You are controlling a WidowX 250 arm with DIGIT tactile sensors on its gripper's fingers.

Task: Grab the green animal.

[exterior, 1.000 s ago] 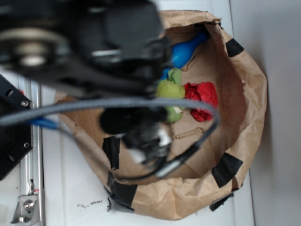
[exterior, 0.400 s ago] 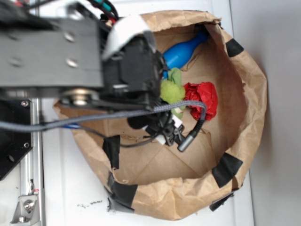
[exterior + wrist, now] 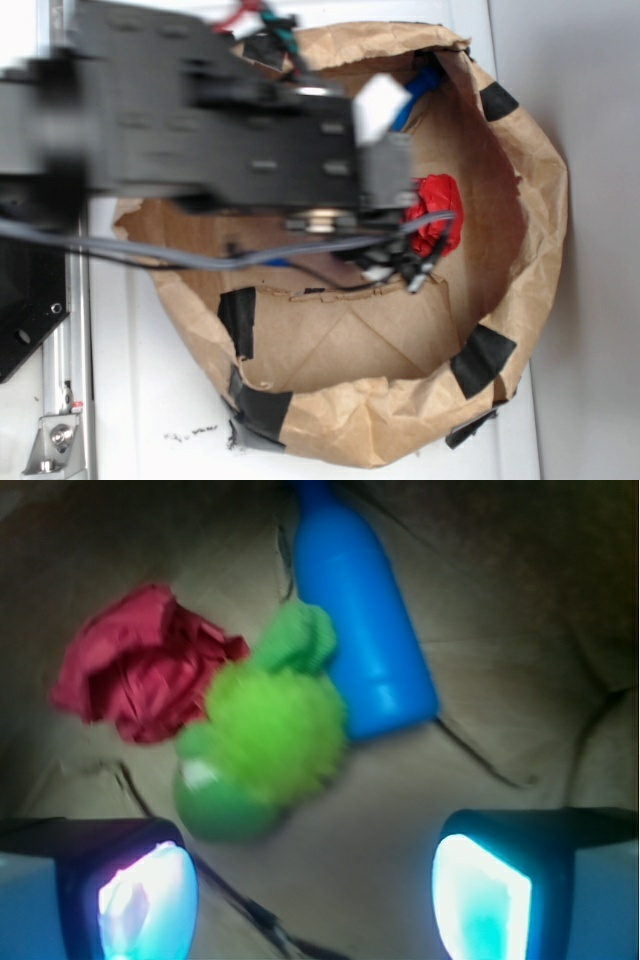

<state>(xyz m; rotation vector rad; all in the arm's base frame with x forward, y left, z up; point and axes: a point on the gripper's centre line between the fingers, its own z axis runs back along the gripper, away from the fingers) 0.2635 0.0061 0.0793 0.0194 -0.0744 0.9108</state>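
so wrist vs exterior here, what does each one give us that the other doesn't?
Wrist only: the green animal, lying between the red fabric ball and the blue bottle, touching both. The gripper is open and empty, its jaws set wide apart short of the toy.

Exterior only: the whole brown paper bag with black tape patches, and the arm reaching in, covering the green animal.

Both: the red ball and the bottle, of which exterior shows only a blue sliver.

Arm (image 3: 200,140) stretched across frame, blurred; pincer (image 3: 315,895) apparently spread wide, fingers (image 3: 480,895) empty.
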